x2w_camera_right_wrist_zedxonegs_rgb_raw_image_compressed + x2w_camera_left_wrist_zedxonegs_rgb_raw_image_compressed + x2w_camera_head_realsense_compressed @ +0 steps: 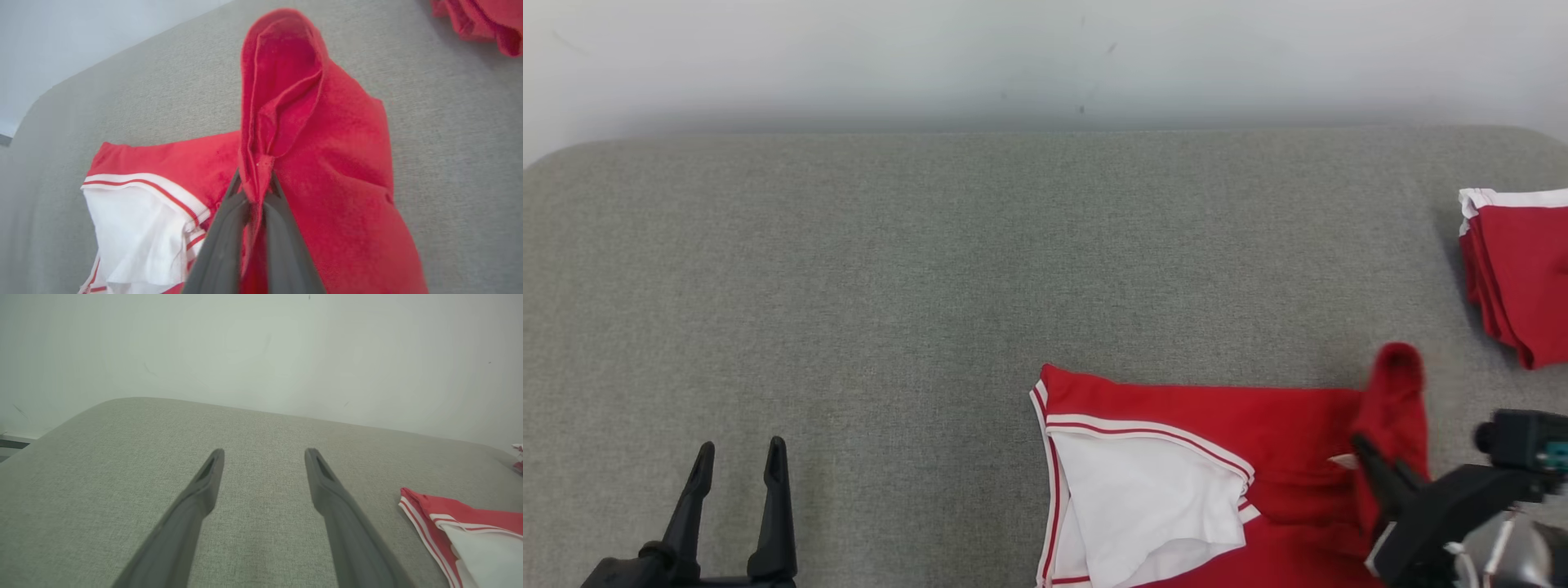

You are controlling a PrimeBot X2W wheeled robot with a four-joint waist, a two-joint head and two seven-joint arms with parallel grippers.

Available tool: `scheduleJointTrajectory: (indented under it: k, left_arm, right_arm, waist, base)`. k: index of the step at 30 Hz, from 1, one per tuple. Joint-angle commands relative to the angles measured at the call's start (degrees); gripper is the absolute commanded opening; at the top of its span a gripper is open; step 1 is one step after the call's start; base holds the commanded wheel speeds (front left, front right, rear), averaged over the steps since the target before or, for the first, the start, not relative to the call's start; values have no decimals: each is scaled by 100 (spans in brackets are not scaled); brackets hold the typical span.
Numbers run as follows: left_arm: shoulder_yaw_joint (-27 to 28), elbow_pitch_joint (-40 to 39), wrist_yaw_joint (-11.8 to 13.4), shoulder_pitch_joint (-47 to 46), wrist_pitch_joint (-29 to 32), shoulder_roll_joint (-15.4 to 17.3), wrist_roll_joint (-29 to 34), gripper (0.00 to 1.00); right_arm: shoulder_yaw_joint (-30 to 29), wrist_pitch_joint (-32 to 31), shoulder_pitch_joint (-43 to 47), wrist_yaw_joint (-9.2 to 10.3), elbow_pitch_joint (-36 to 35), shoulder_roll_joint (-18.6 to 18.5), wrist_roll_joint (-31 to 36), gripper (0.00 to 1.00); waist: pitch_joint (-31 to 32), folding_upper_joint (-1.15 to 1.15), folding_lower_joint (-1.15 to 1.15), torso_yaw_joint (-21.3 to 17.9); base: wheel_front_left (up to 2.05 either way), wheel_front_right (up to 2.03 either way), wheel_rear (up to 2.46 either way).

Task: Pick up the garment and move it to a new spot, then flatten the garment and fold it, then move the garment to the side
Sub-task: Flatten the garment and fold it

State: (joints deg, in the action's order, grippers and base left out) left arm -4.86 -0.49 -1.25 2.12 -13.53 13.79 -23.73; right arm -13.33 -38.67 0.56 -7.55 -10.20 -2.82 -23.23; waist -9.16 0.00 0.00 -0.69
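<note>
Right gripper (254, 181), reaching in from lower right, pinches a raised fold of the red, white-trimmed garment (1258, 425); left gripper (742, 461) spread.

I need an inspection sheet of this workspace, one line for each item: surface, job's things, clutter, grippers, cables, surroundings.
Surface: table with a grey woven cover and rounded far corners.
Job's things: red garment with white trim lies at the near right, a white panel turned out and one part pulled up into a peak.
Clutter: stack of folded red cloth at the right edge, apart from the garment.
Grippers: left gripper is open and holds nothing, at the near left; right gripper is shut on the garment's raised part.
Cables: thin pale wires at the right wrist, it seems.
Surroundings: pale wall behind, with a few small dark marks.
</note>
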Motion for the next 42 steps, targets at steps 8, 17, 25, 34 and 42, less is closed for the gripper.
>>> scheduleJointTrajectory:
  k: [8, 17, 25, 34, 42]
  left_arm:
    - [-59, 72, -9, -126, -51, -52, -38, 100]
    - [-101, 150, -35, -183, -77, -71, -57, 100]
    - [-127, 192, -29, -229, -99, -76, -70, 100]
    - [-164, 227, -14, -212, -104, -77, -95, 100]
    - [-151, 219, 16, -126, -116, -61, -117, 100]
  right_arm:
    - [1465, -71, 70, 13, 30, -10, -456, 0]
    - [2431, 142, -344, 12, 536, -9, -538, 0]
    - [2915, 232, -754, 12, 1126, -3, -434, 0]
    - [3168, 460, -1105, 12, 1707, -7, -524, 100]
    - [3191, 393, -1055, 12, 1312, -7, -1045, 100]
  waist:
    - [-38, 0, 0, 177]
    - [-64, 0, 0, 338]
    - [-83, 0, 0, 396]
    - [-80, 0, 0, 461]
    - [-42, 0, 0, 450]
  base:
    - [0, 0, 0]
    - [0, 0, 0]
    - [0, 0, 0]
    - [0, 0, 0]
    - [0, 0, 0]
